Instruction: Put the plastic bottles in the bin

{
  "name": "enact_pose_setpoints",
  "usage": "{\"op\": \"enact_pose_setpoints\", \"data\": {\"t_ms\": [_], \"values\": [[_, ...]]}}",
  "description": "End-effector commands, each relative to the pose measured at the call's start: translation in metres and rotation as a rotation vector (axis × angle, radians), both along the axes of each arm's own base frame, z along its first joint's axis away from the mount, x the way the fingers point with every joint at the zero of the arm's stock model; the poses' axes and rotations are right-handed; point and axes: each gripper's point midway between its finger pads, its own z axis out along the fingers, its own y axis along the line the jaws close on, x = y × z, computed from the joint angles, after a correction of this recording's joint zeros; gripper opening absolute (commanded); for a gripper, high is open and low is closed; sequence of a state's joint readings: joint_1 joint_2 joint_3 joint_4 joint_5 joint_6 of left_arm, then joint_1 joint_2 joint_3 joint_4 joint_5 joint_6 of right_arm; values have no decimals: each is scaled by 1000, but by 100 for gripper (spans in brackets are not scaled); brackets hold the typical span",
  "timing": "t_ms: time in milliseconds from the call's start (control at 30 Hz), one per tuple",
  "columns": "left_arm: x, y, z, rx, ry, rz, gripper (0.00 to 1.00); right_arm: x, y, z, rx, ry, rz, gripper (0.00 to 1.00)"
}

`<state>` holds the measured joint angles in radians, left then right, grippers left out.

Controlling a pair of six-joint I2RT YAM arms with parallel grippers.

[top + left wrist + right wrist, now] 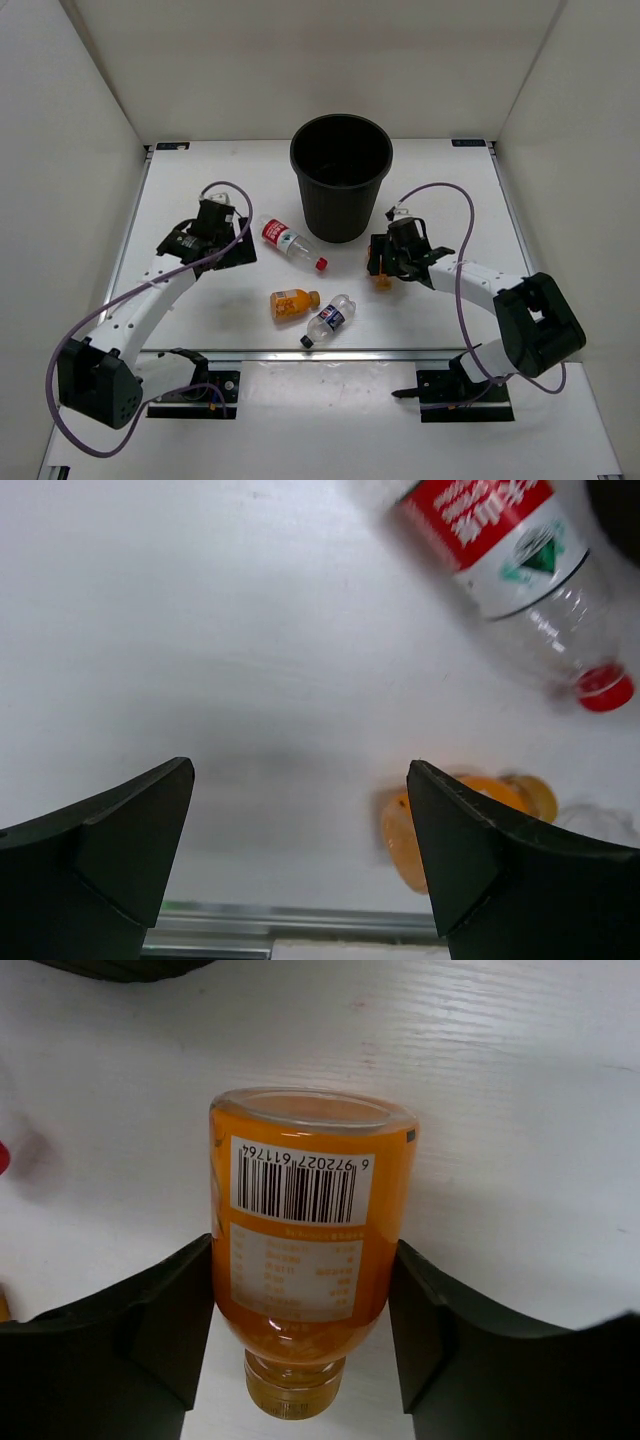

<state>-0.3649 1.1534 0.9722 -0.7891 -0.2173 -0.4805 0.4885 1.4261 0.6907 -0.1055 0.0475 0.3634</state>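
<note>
Orange bottle (305, 1250) pinched in right tool (300, 1295), right of table (200, 190) centre, near black bin (340, 215) at far edge. Left tool (300, 780) spread, empty, beside red-label bottle (288, 240). Second orange bottle (294, 303), blue-label bottle (330, 318) toward near edge.

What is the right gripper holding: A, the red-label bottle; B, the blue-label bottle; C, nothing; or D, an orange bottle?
D: in the right wrist view the right gripper is shut on the orange bottle, with its jaws pressed against both sides.
</note>
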Motion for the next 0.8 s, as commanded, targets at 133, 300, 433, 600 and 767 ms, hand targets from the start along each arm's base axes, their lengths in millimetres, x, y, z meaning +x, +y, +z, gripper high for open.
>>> {"op": "enact_pose_setpoints", "data": {"t_ms": [133,300,433,600,767], "values": [[-25,5,8,-6,-10,-73,99,7,-1,68,8,-147,-26,41],[-30,-3,0,3,9,-131,99,2,-3,195,104,-387,-5,30],[-29,-9,-7,-23,25,-144,99,12,6,303,154,-670,44,31],[-25,-28,-8,-48,20,-235,99,72,33,367,159,-792,129,29],[-19,-56,-11,-75,43,-364,99,153,66,339,130,-673,162,36]]}}
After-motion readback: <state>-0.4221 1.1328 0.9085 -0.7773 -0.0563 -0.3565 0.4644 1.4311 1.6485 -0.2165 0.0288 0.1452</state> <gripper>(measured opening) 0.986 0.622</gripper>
